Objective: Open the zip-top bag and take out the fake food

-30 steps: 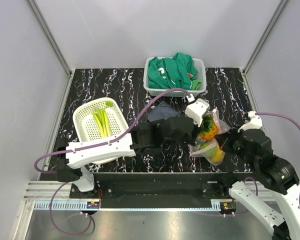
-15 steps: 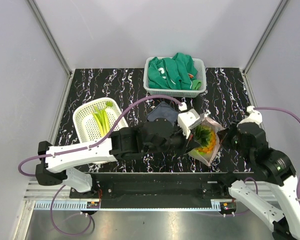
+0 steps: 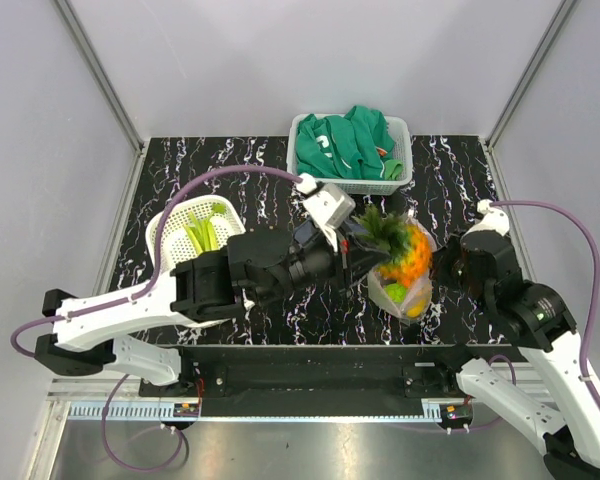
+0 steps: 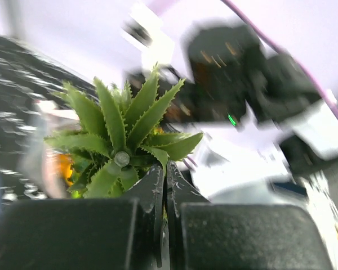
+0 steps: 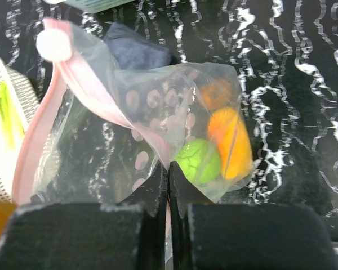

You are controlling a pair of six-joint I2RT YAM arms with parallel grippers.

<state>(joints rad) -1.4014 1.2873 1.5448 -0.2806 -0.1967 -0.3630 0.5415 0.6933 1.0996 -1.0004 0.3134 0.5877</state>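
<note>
**Operator:** How do the arms stand?

**Inspector:** Your left arm (image 3: 130,305) reaches from its base across the table to the middle, with the wrist rolled sideways. Your right arm (image 3: 535,320) bends inward, and its wrist faces the left one.

**Operator:** And the pincers?

**Inspector:** Your left pincer (image 4: 164,169) is shut tight on the green crown (image 4: 124,126) of the pineapple (image 3: 408,255). The orange body sits just past its fingertips. I cannot tell whether it is clear of the bag's mouth. Your right pincer (image 5: 169,174) is shut on a fold of the zip-top bag (image 5: 158,107), which spreads straight ahead of its tips.

**Operator:** Do the views differ?

**Inspector:** Yes. Your right wrist view shows the pink zip strip (image 5: 42,140) running off to the left of the fingers. It also shows a green round piece (image 5: 198,160) and orange pieces (image 5: 231,140) in the bag's far corner, with a dark cloth (image 5: 138,48) beyond. The top view and your right wrist view both show the white basket (image 3: 165,225) holding the leek (image 3: 205,235), back along your left arm. Your left wrist view is blurred beyond the crown.
</note>
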